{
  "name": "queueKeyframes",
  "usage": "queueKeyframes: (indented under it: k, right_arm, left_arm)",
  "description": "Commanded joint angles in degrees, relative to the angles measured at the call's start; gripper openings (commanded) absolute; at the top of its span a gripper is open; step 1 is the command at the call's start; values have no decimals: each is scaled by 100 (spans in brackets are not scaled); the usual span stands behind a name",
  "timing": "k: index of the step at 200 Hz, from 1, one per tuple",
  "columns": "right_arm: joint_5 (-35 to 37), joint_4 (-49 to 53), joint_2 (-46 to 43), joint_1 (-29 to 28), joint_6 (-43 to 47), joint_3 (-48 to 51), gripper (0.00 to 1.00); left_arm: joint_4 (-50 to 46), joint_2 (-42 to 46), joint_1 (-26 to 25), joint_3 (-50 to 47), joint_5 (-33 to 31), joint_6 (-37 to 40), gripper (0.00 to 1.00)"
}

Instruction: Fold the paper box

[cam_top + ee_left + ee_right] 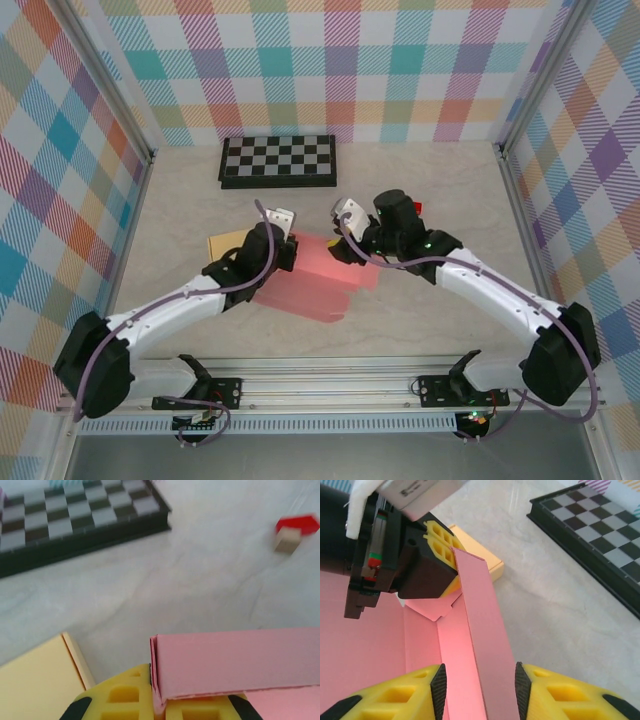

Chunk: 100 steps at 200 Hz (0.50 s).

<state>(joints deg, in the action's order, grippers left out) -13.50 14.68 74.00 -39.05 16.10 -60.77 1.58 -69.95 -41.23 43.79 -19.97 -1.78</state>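
Marbled table (430, 200), plaid-walled cell: side-wall fold of the paper box (305, 290) in hand.

The pink paper box is opened out, its far edge held up over table centre, with the chessboard (278, 160) at its 12 o'clock and a yellow card (222, 243) at its 10 o'clock. The left gripper (159, 706) is clenched on one end of the doubled side wall (480, 610), raised along the box's 12 o'clock edge. The right gripper (479, 690) straddles the same wall, jaws apart, gripping nothing. Judged step: forming this wall. The next move calls for the right gripper to close on the strip or press it along its crease. The clamped end must be kept steady so that the corner tab (432, 612) seats inside.
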Motion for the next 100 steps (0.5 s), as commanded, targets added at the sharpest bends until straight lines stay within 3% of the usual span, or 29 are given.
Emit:
queueKeyframes:
  k: [1, 57, 100]
  right_arm:
    - [-64, 833, -113, 110, 69, -338, 44]
    - [172, 1534, 166, 274, 175, -865, 44]
    - [-191, 1694, 646, 356, 510, -888, 44]
  left_arm:
    - [1362, 307, -51, -314, 140, 569, 0]
    - [1931, 223, -43, -570, 195, 839, 0]
    - [2214, 70, -34, -659, 1260, 878, 0]
